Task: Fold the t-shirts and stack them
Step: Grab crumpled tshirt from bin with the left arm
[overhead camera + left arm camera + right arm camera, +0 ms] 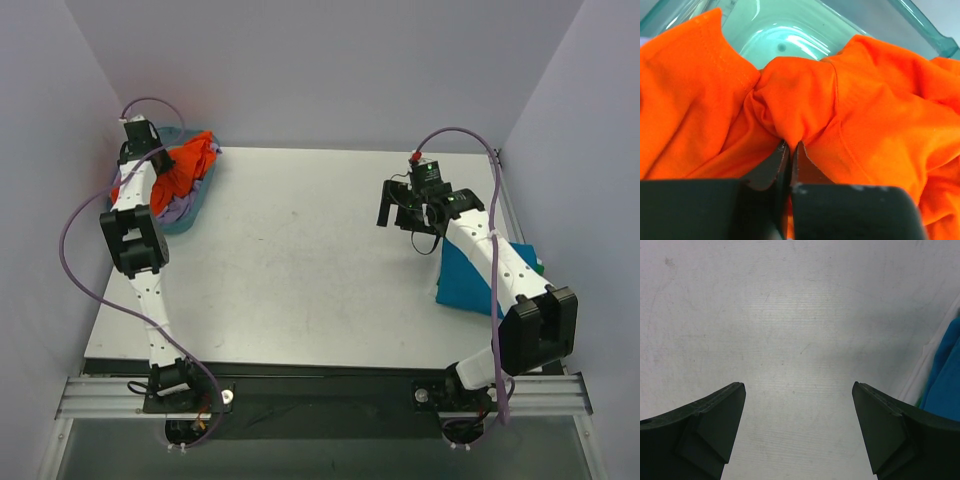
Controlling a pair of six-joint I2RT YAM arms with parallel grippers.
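Left end effector (790,149) pinches orange shirt (875,105), likely to lift it from basin (790,35) (right end effector (799,390) hangs open).

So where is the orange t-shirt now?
In the top view the orange t-shirt sits at the far left corner of the table, bunched in the teal basin; the left wrist view shows the left gripper pinched shut on a fold of it.

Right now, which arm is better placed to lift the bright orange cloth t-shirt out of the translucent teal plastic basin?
Left. The left gripper is shut on the orange t-shirt in the basin; the right gripper hangs open over the table.
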